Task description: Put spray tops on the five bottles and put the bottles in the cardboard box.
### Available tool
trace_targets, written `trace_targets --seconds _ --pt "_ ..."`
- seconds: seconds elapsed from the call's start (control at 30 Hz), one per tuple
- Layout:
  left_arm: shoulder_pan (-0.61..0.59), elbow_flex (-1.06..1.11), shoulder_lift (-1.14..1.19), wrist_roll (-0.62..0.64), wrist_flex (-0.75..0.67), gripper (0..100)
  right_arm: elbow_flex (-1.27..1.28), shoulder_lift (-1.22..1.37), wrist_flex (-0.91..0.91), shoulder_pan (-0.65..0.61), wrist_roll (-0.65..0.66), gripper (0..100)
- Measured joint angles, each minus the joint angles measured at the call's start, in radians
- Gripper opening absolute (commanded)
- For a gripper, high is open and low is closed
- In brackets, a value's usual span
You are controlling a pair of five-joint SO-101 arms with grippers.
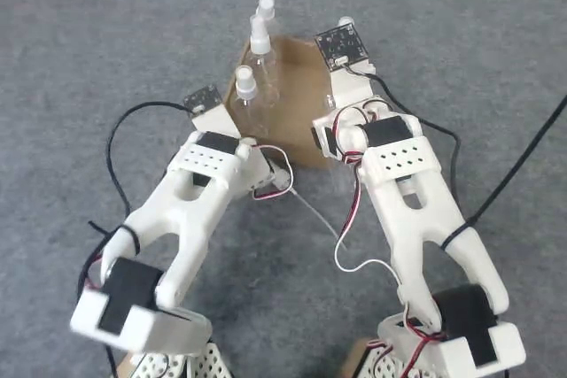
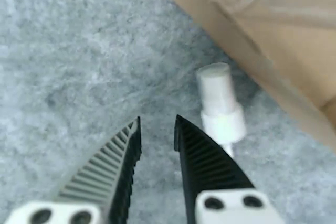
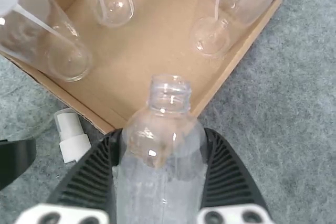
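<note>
An uncapped clear plastic bottle (image 3: 169, 95) is being gripped by the right gripper (image 3: 161, 136). The jaws are clamped around its shoulder, just below the open neck, which is being pointed toward the cardboard box (image 3: 152, 51). The bottle is being held just outside one wall of that box. The box is sitting toward the far edge of the table (image 1: 71, 86), about midway along it. Four other bottles (image 3: 223, 14) are standing inside the box, with dip tubes visible in them.

One loose spray top (image 2: 220, 103) is lying on its side on the table, close beside a box wall. The left gripper (image 2: 157, 121) is being held low next to it, jaws narrowly parted with nothing between them, and the top is lying just outside one jaw.

The held bottle is judged light, thin-walled and smooth, so it is likely to flex or slip under a hard squeeze. The stiffer shoulder is considered the sound place to grip it. The spray top is judged small, rigid and light. It is best taken across its wider collar, with the nozzle and stem left free for seating in the neck.
</note>
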Motion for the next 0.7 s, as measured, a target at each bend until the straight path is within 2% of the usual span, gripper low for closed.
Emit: trace_targets --seconds 0.27,0.47,0.7 --pt "0.000 0.002 -0.123 0.057 0.008 10 0.000 0.000 0.000 0.008 0.000 1.3" --pt "0.000 0.064 -0.127 0.061 -0.072 21 0.000 0.000 0.000 0.029 0.000 1.3" --pt "0.000 0.083 -0.127 0.061 -0.114 21 0.000 0.000 0.000 0.029 0.000 1.3"
